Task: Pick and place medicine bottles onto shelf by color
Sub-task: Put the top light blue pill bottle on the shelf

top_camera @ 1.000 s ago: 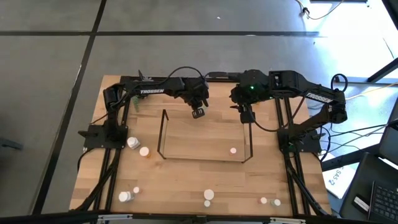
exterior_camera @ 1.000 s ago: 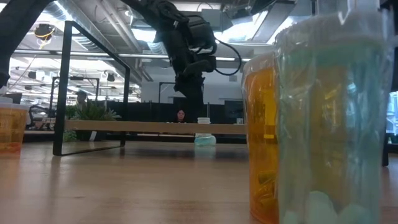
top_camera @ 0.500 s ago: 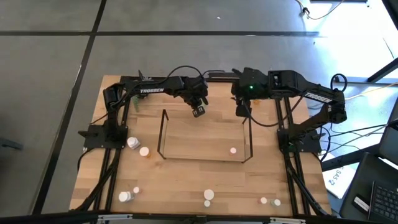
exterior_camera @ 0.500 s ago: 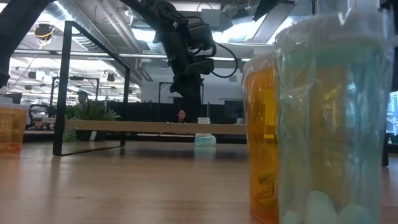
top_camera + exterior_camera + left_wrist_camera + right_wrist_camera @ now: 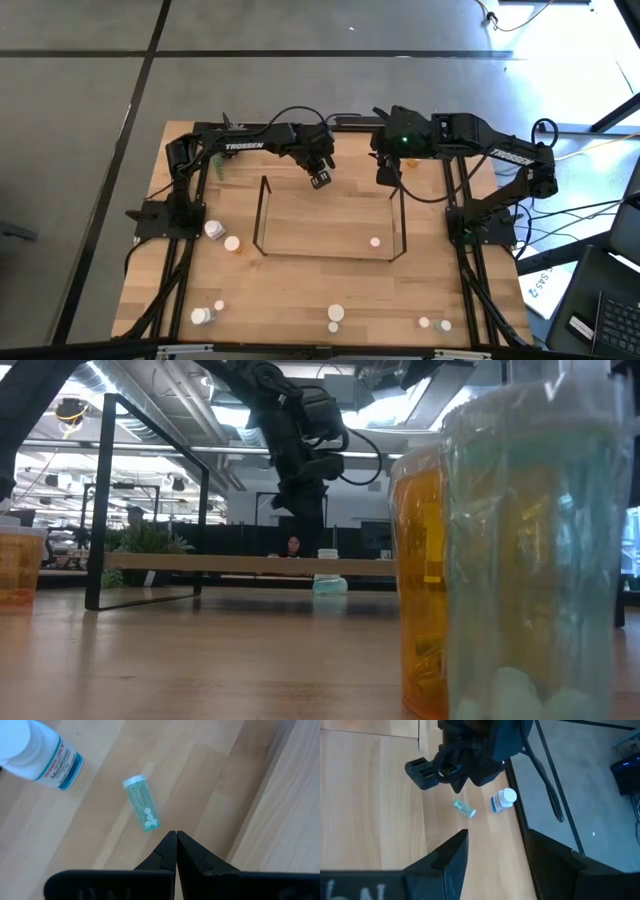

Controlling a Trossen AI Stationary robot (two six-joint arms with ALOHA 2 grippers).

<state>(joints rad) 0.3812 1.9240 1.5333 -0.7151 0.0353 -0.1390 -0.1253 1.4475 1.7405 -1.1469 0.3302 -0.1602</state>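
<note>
Four cameras covered your table.
You looked straight down from overhead, level from tabletop height, and close from each wrist; both wrist views shared the teal bottle (image 5: 141, 803) lying on the wood.

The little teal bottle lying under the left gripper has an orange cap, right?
Not quite. The teal bottle does lie on the table under the shut left gripper, but its cap is white, not orange. The left wrist view shows it.

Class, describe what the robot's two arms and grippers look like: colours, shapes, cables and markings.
Both arms are black and jointed, with white TROSSEN lettering on a link. The left gripper has two dark wedge-shaped fingers; the right gripper has two broad, flat dark fingers. Black cables loop off each arm, and a green light glows on the right arm.
</note>
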